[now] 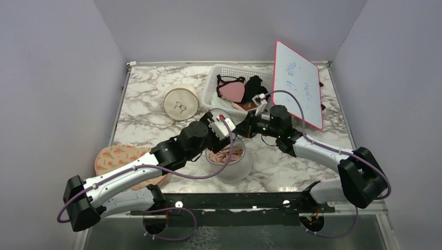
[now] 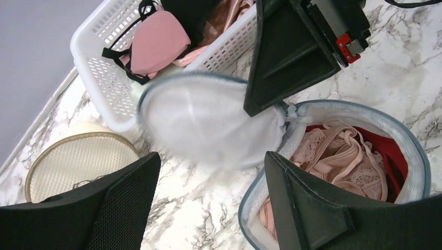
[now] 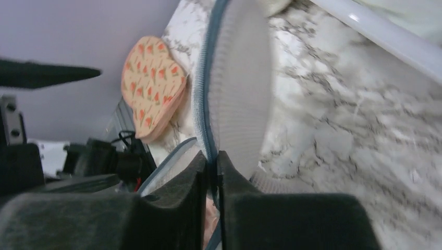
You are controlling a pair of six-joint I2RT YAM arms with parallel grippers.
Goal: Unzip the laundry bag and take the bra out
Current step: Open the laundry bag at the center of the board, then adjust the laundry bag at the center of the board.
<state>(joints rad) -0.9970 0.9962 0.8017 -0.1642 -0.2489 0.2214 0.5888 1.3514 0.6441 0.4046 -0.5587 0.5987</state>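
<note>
Overhead, close wrist views: laundry bag (image 1: 237, 167)

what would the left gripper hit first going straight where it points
Probably the open mesh lid of the laundry bag, straight ahead of the left gripper; depth is unclear, possibly the marble table beneath.

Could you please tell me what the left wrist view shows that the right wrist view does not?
Only the left wrist: the cream case and the peach bra lying inside the opened laundry bag. Only the right wrist: the patterned pouch. Both: the white basket, the bag's flipped-back mesh lid, pinched at its zip edge by the right gripper, and the marble table.
</note>
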